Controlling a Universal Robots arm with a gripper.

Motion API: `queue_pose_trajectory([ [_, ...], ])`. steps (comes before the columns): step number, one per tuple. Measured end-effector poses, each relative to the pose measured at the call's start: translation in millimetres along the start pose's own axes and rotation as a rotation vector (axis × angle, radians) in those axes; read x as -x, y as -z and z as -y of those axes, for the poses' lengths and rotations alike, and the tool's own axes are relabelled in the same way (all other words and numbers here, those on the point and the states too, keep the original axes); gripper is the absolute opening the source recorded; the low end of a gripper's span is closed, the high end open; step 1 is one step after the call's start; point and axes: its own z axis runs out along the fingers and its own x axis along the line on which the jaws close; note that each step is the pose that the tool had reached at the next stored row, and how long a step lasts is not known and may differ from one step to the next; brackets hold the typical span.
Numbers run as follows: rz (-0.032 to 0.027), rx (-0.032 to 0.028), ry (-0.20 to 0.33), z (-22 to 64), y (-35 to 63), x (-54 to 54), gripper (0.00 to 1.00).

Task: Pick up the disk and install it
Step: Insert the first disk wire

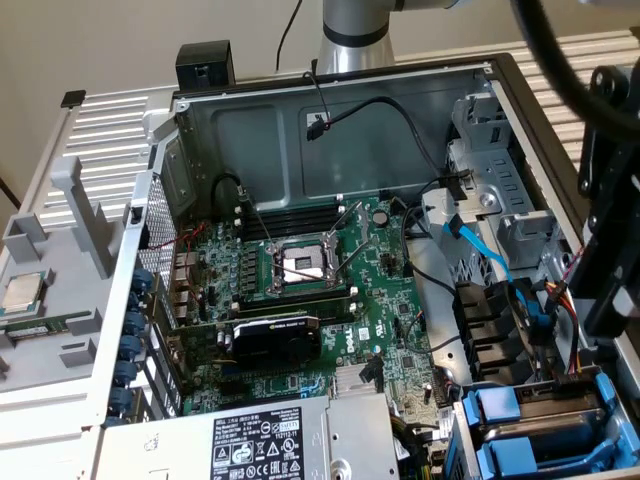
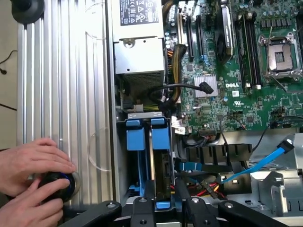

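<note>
1. Exterior view: an open case (image 1: 300,140) lies on a ribbed table (image 1: 110,125). Inside it are a motherboard (image 1: 300,300) and a labelled power supply (image 1: 260,440). A small chip (image 1: 25,292) sits outside the case, at the exterior view's left.
2. Exterior view: the arm's black front end (image 1: 612,250) hangs over the drive bay (image 1: 545,395) at the exterior view's lower right.
3. Wrist view: the disk (image 2: 163,176) stands edge-on in the bay, just beside a blue carrier (image 2: 134,138).
4. Wrist view: the gripper (image 2: 164,189) is narrowed to the disk's thickness. Its 2 fingers (image 2: 144,208) are apart above the bay, with nothing pinched between them.
5. Wrist view: a person's 2 hands (image 2: 28,161) rest on a black knob (image 2: 59,184) on the table.
</note>
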Motion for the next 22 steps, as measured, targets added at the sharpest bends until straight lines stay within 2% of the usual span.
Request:
queue_pose_trajectory([
  [3, -0.0123, -0.001, -0.001, -0.9, 6.4, 2.4, 0.31],
  [6, -0.026, -0.002, -0.003, -1.4, 8.1, 6.5, 0.31],
  [9, -0.043, -0.0034, -0.005, -1.8, 8.5, 11.5, 0.31],
  [10, -0.054, -0.0042, -0.006, -2.2, 8.6, 14.9, 0.31],
  [12, -0.0617, -0.0048, -0.007, -2.6, 8.7, 18.2, 0.31],
  [14, -0.0666, -0.0052, -0.008, -3.5, 8.8, 21.2, 0.31],
  [16, -0.069, -0.0054, -0.008, -5.3, 8.6, 23.5, 0.31],
  [22, -0.0715, -0.0056, -0.008, -12.4, 8.1, 28.1, 0.31],
])
